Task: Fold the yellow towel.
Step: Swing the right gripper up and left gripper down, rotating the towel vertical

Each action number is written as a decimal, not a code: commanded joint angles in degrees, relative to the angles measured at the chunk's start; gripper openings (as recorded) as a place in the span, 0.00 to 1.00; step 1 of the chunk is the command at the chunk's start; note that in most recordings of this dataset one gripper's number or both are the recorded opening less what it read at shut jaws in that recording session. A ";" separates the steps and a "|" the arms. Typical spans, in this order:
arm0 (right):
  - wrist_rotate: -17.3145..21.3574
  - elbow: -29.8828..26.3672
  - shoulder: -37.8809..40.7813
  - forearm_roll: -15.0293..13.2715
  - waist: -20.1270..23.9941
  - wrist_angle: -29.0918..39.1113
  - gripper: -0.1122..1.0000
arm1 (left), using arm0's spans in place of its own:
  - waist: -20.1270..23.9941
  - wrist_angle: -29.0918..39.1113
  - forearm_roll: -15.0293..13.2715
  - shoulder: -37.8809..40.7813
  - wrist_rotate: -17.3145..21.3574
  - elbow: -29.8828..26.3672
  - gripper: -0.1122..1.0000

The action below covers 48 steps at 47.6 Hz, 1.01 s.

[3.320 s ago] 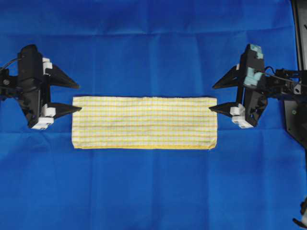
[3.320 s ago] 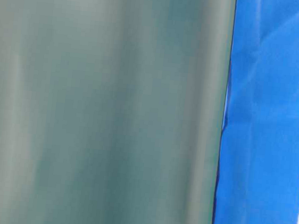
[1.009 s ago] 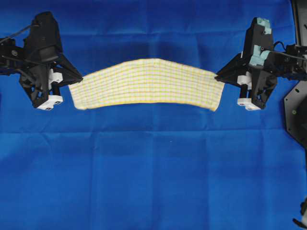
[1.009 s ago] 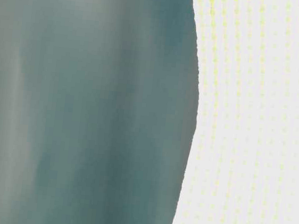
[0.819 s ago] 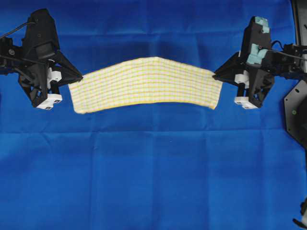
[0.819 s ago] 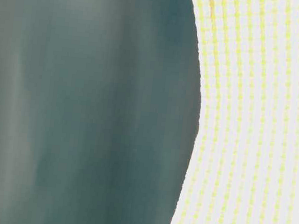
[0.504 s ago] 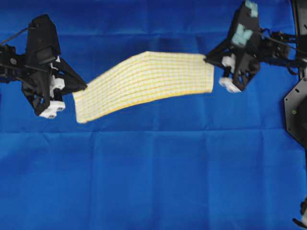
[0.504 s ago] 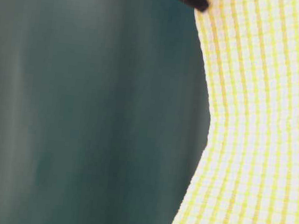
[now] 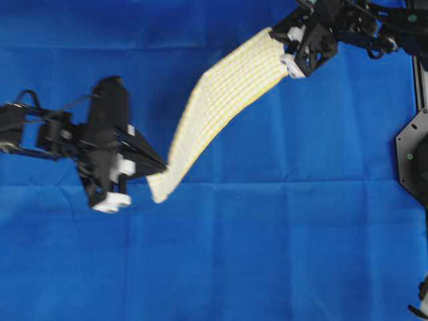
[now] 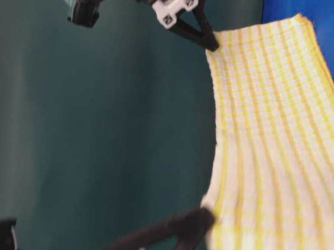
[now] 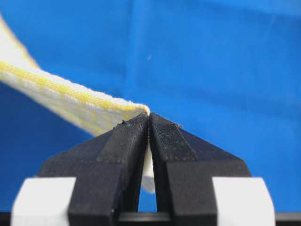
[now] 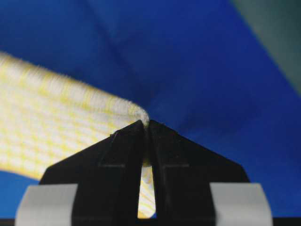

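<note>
The thin yellow-checked white towel [image 9: 217, 107] hangs stretched above the blue-sheeted surface [image 9: 281, 254], left pincer [image 9: 159, 170] and right pincer [image 9: 273, 33] each clamped on one corner only, so a hard pull could tug it free.

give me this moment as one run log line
left gripper: shut on yellow towel | right gripper: shut on yellow towel | towel: lifted, slung diagonally over blue sheet

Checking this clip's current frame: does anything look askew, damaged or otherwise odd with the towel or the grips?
Nothing looks damaged. The yellow towel hangs off the blue sheet on a steep diagonal, twisted between the left gripper and the right gripper, each shut on a corner. That skew fits a fold in progress.
</note>
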 commanded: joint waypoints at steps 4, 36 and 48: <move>-0.18 -3.60 1.76 -0.70 -2.02 -0.62 0.14 | -1.32 -1.32 0.09 4.48 0.18 -6.33 0.12; -0.35 -11.34 8.61 -4.31 -3.60 -1.41 0.14 | -3.25 -6.94 0.18 22.41 0.88 -26.54 0.12; -0.35 -11.78 8.96 -4.83 -3.60 -1.76 0.14 | -4.04 -7.03 0.18 23.55 0.88 -28.04 0.12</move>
